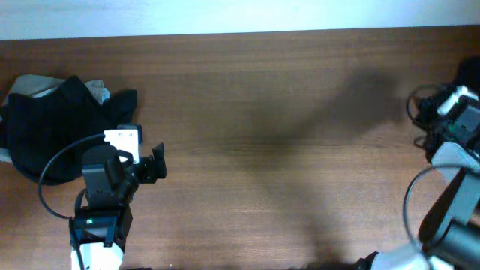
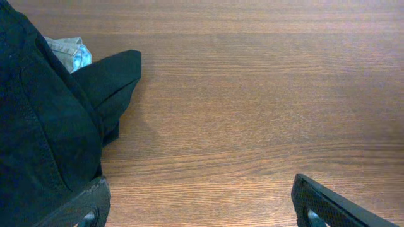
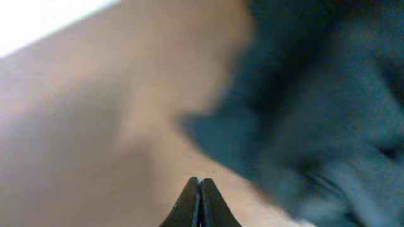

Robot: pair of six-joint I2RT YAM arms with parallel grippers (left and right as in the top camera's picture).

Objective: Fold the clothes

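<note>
Clothes (image 1: 52,127) bunch at table's (image 1: 285,112) left edge (left gripper (image 1: 154,165) agape beside).

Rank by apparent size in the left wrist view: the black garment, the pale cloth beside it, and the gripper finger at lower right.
1. Black garment, filling the left side.
2. Gripper finger, though close to the lens and cut off by the frame.
3. Pale cloth, only a small patch showing.
</note>
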